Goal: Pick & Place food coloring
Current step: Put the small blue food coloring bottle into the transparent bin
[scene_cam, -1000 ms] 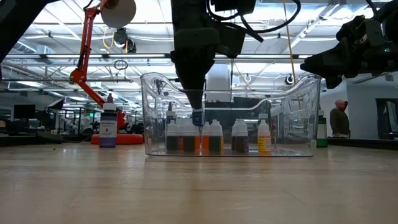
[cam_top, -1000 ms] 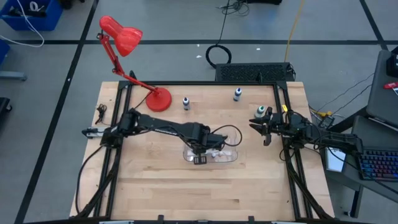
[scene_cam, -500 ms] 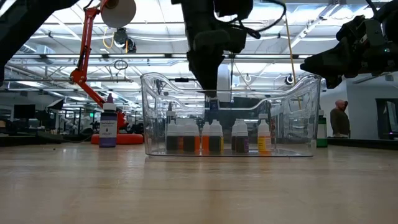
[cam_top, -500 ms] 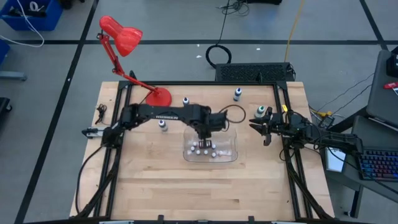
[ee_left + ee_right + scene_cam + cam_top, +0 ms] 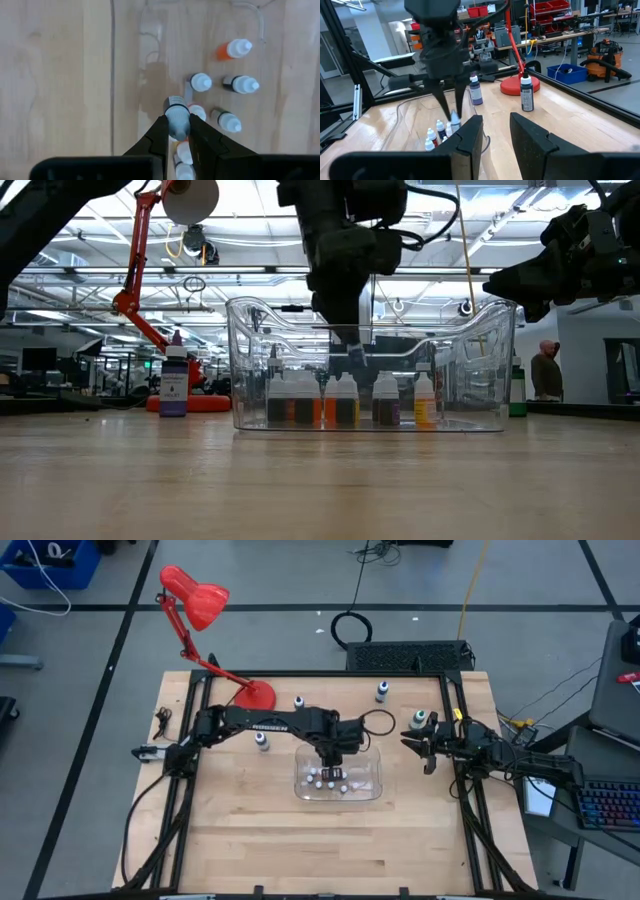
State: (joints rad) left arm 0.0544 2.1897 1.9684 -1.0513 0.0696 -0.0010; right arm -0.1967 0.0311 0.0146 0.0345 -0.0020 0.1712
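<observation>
The left gripper has its jaws clenched on a tiny pale food coloring bottle, upright, right above the clear plastic tub mid-table. The tub lies straight below.

Desk: pale wood, black-framed.
Centre: clear bin.
Back left: red lamp.
Loose bottles: four, standing behind the bin and to its left and right.
</observation>
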